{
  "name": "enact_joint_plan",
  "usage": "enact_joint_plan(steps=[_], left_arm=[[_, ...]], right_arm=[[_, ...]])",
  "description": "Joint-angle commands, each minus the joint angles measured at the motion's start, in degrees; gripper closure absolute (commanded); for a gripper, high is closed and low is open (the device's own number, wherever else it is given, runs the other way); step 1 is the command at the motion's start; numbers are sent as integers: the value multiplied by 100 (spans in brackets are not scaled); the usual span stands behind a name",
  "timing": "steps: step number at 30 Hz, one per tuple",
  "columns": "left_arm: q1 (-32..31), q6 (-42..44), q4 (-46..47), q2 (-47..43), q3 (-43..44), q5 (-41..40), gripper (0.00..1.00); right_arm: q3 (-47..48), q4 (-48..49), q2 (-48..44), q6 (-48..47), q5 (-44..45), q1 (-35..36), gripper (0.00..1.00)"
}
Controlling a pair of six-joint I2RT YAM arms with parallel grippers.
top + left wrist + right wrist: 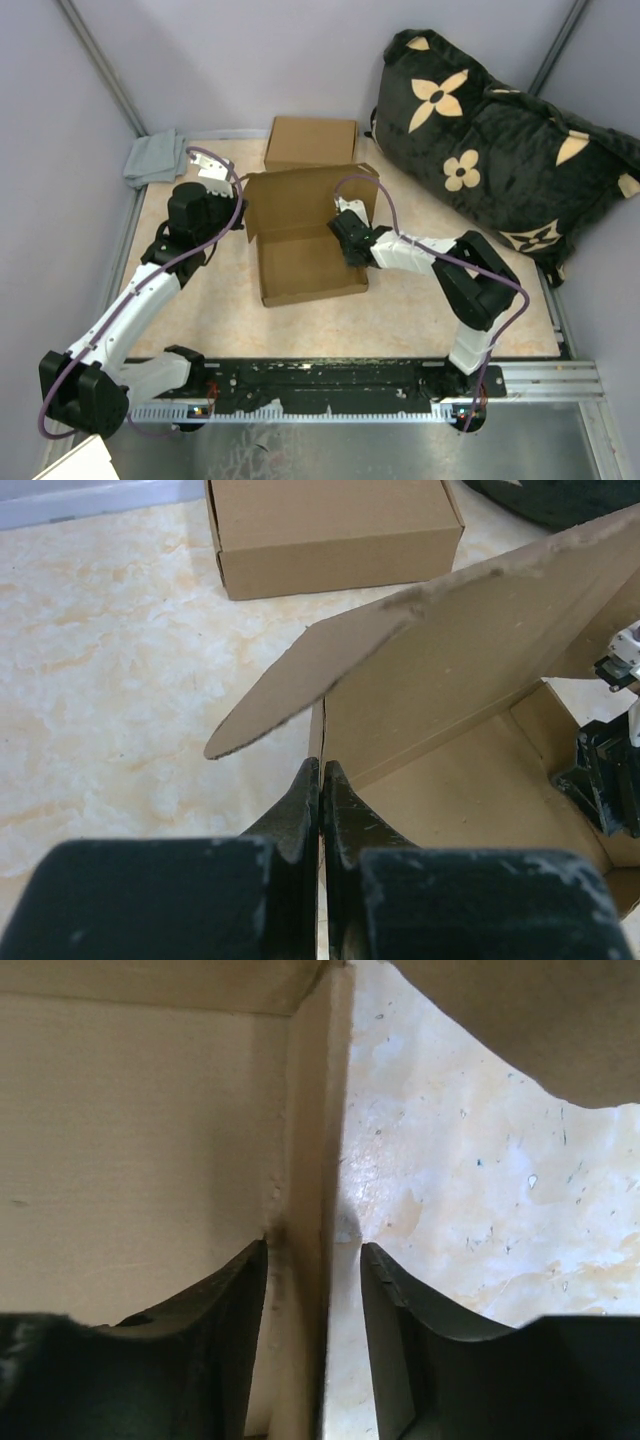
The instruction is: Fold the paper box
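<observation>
1. box [310,262] sat open mid-table [400,320]. Its tray lay flat, and the lid [310,198] stood up along the far edge, leaning over the tray.
2. left end effector [320,772] was shut tight on the lid's left edge above the far corner, just under the lid's rounded flap [262,720]. A thin card edge showed between its fingers.
3. right end effector [312,1247] stood part open astride the right wall [310,1110]. The inner finger [215,1310] was close to the card, touching or not I could not tell. The outer finger [390,1300] stood apart from it, with table showing in the gap. It gripped nothing.
4. key relation: the right wall ran straight away from the right end effector, edge-on between its fingers, with its long axis in line with the reach. I judged that a plain close would land on it with no sideways shift.
5. lid hinge ran left to right, crossways to both walls. Both end effectors sat near its ends, so neither arm had far to go.
6. judgement: folding was partway done, and the walls wanted setting before the lid came down. The lid overhanging the right fingers could snag.
</observation>
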Motion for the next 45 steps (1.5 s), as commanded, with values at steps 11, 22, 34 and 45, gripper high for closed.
enact_joint_plan(steps=[11, 22, 34, 45], left_arm=[[-47, 33, 158, -122, -38, 86, 100], [-47, 64, 187, -129, -54, 46, 100], [-46, 60, 273, -140, -48, 108, 100], [-47, -65, 324, -87, -50, 218, 100]], right_arm=[[219, -178, -2345, -331, -319, -500, 45], [499, 565, -2614, -1531, -1422, -1494, 41], [1131, 953, -1989, -1894, -2170, -1538, 50], [991, 836, -2096, -1743, -2495, -1501, 94]])
